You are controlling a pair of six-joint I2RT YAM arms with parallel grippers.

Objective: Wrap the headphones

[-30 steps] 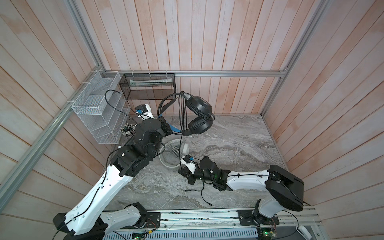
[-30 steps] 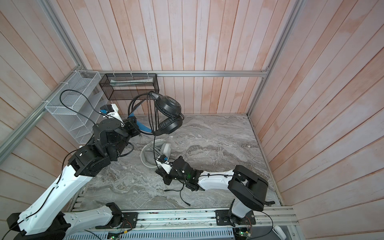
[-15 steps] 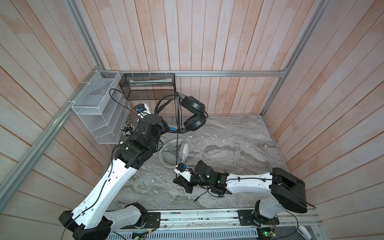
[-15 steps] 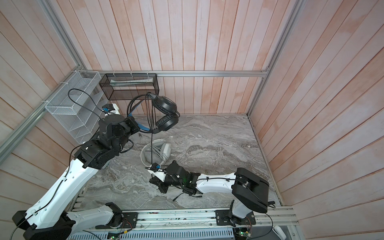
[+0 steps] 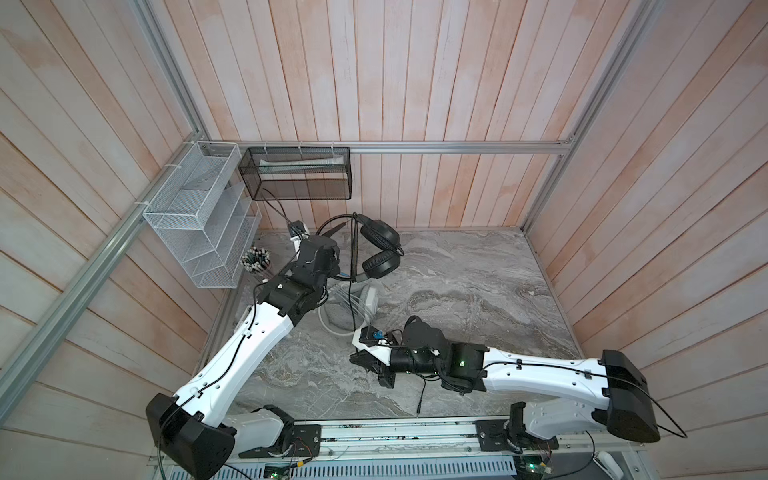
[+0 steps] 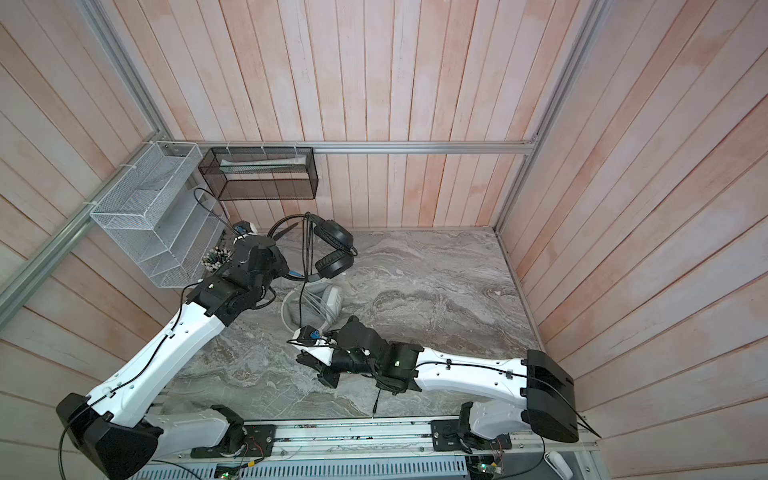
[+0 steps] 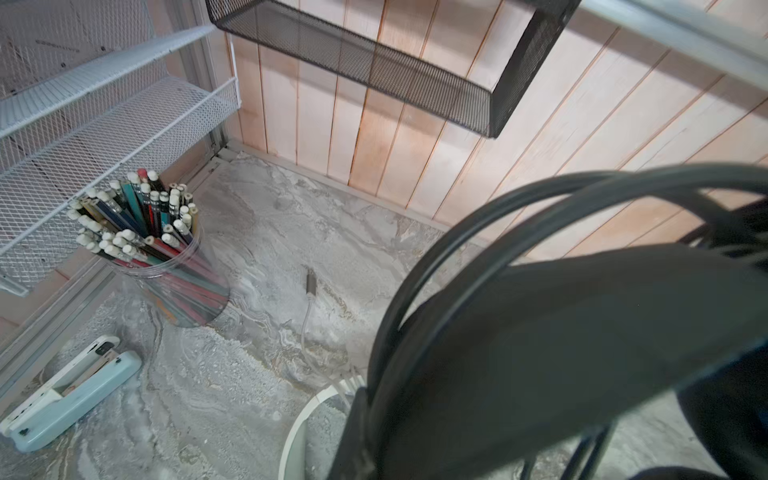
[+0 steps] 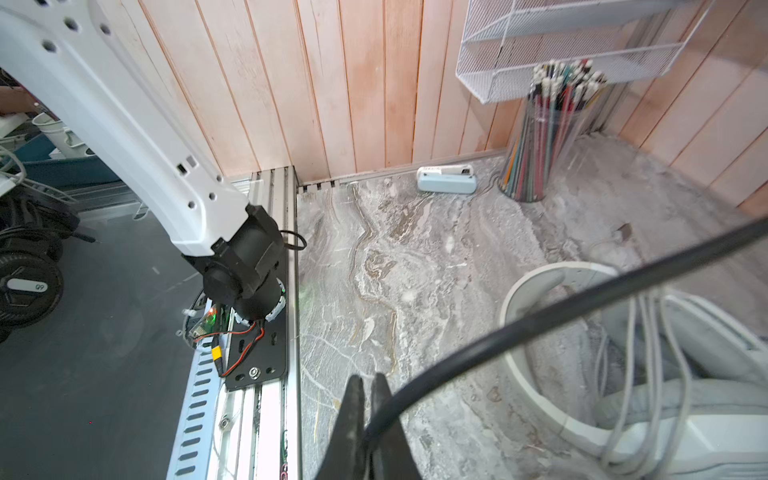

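Overhead, the left gripper (image 5: 337, 272) clenches the black headphones (image 5: 380, 249) aloft, while the right gripper (image 8: 368, 384) pinches their black cable (image 8: 540, 316).

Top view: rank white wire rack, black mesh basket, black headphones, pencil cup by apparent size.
1. white wire rack
2. black mesh basket and black headphones: about alike; headphones hang lifted, nearer the camera, so unranked
3. pencil cup

Light: bright, even, diffuse.
Shadows: soft and faint on the counter (image 5: 457, 270).
Top views: sharp; planks (image 5: 374, 83) splay and bow toward the edges.
Left wrist: black headphones (image 7: 582, 353) against the lens, badly blurred; pencil cup (image 7: 137, 232) crisp.
Right wrist: cable (image 8: 540, 320) out of focus, counter behind it crisp; floor (image 8: 104, 332) beyond dim.
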